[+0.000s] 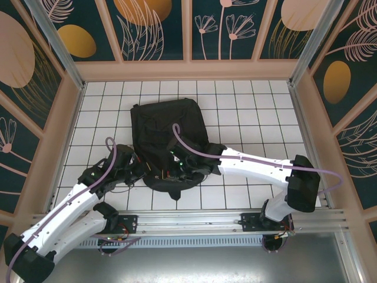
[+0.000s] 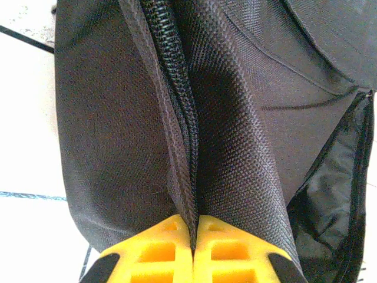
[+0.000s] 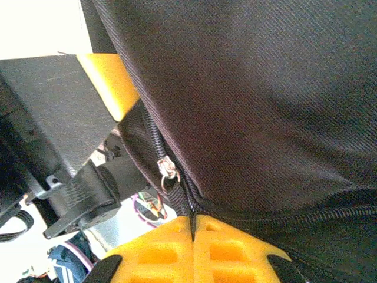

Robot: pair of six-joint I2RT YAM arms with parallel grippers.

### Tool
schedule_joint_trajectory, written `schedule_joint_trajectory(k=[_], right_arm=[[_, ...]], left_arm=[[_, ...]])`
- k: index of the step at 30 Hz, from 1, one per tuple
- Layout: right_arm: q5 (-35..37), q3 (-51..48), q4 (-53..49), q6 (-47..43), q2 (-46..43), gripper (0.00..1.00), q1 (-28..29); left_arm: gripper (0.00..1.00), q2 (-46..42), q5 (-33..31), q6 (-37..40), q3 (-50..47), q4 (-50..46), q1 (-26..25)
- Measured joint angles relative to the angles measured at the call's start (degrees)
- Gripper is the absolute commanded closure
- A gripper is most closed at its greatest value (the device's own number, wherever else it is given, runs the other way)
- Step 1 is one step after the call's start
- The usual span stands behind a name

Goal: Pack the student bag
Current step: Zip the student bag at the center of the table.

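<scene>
The student bag (image 1: 165, 132), a large black fabric backpack, lies flat on the white tiled table, its rounded end toward the arms. Both grippers meet at that near end. My left gripper (image 2: 193, 227) is shut on a fold of the bag's fabric along the zipper track (image 2: 177, 106). To the right of that fold a dark pocket opening (image 2: 330, 194) gapes. My right gripper (image 3: 192, 221) is shut on the black strap hanging from the silver zipper slider (image 3: 166, 170), with the bag's cloth (image 3: 259, 100) draped above. A yellow finger of the left gripper (image 3: 109, 82) shows just beyond.
The tiled table (image 1: 253, 112) is boxed in by wooden walls with painted panels (image 1: 159, 29). An aluminium rail (image 1: 194, 221) carrying the arm bases runs along the near edge. Purple cables (image 1: 235, 158) loop over both arms.
</scene>
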Motion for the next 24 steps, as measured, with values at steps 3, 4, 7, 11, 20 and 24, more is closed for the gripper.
schedule_joint_trajectory(k=[3, 4, 7, 11, 20, 24], right_arm=[[0.5, -1.4, -0.5, 0.2, -1.5, 1.0, 0.3], [0.6, -1.8, -0.7, 0.2, -2.0, 1.0, 0.4], [1.3, -2.6, -1.7, 0.2, -3.2, 1.0, 0.4], [2.2, -2.8, -2.8, 0.1, -4.1, 1.0, 0.3], [2.5, -4.1, -4.0, -1.2, -7.1, 1.0, -2.7], [1.8, -4.8, -4.4, -2.8, -7.3, 1.0, -3.5]], left_arm=[[1.0, 0.0, -1.0, 0.3, -0.2, -0.3, 0.0], [1.0, 0.0, -1.3, 0.4, -0.2, -0.5, 0.0], [1.0, 0.0, -2.0, 0.9, -0.2, -0.9, 0.0], [1.0, -0.2, -3.2, 1.6, -0.2, -1.4, 0.0], [1.0, -1.9, -3.3, 2.8, -0.2, -0.8, -0.2], [1.0, -1.9, -3.9, 4.1, -0.2, -1.0, -0.2]])
